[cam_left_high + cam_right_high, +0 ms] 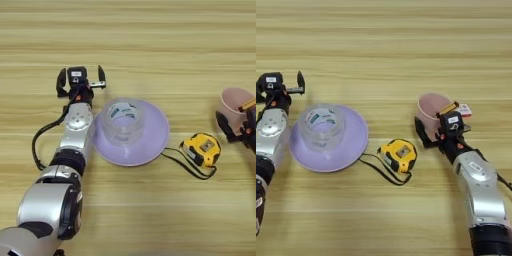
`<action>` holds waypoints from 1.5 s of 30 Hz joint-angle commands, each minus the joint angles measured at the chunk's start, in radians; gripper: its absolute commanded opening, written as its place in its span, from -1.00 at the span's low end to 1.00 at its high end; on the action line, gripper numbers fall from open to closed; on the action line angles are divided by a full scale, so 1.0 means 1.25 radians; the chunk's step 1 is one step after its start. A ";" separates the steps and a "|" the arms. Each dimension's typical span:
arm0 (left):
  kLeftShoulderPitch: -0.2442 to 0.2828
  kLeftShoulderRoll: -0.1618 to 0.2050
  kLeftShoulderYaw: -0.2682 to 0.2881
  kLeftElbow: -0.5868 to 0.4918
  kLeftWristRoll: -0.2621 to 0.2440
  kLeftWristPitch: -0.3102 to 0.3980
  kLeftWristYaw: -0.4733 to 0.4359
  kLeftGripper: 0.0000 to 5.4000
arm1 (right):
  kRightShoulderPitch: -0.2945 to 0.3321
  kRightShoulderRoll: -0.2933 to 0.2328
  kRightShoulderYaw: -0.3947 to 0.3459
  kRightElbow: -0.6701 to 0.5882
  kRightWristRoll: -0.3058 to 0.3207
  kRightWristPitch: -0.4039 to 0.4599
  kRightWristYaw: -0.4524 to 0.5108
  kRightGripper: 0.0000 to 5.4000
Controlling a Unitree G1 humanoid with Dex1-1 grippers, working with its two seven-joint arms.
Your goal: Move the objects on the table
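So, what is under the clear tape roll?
The wide clear tape roll stands on a lilac plate, near its middle. The plate's rim shows most of the way around; the part directly beneath the roll is only dimly visible through it.

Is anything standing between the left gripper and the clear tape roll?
Nothing visible does. The left gripper, fingers open, sits just up-left of the clear tape roll, which stands on a purple plate. Only the plate's rim and bare table lie between them.

The black right hand point(442, 131) covers the near side of the pink plastic cup point(432, 107). A good length of the orange-brown pen point(451, 107) shows. A small red and white thing point(465, 111) peeks out behind, too hidden to tell.
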 commanded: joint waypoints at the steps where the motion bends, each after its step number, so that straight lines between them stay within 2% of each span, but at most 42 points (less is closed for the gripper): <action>1: 0.004 0.000 -0.002 -0.003 0.004 0.010 0.003 1.00 | 0.007 -0.008 0.009 0.018 -0.016 0.014 -0.002 0.60; 3: 0.004 0.000 -0.002 -0.002 0.004 0.010 0.003 1.00 | 0.013 -0.006 0.014 0.011 -0.015 0.018 -0.001 0.74; 10: 0.003 0.000 -0.001 0.000 0.004 0.010 0.003 1.00 | 0.030 -0.007 0.012 -0.012 -0.008 0.025 -0.003 0.99; 18: 0.003 0.000 -0.002 0.000 0.004 0.010 0.003 1.00 | 0.083 -0.008 0.005 -0.090 0.004 0.050 -0.003 0.99; 32: 0.000 0.000 -0.002 0.003 0.005 0.010 0.004 1.00 | 0.212 -0.025 -0.024 -0.253 0.029 0.116 0.002 0.99; 42: -0.003 0.005 0.000 0.009 0.004 0.009 0.002 1.00 | 0.251 -0.045 -0.092 -0.275 0.043 0.141 -0.014 0.99; 45: -0.003 0.005 -0.001 0.010 0.005 0.009 0.001 1.00 | 0.247 -0.047 -0.118 -0.269 0.042 0.148 -0.034 0.99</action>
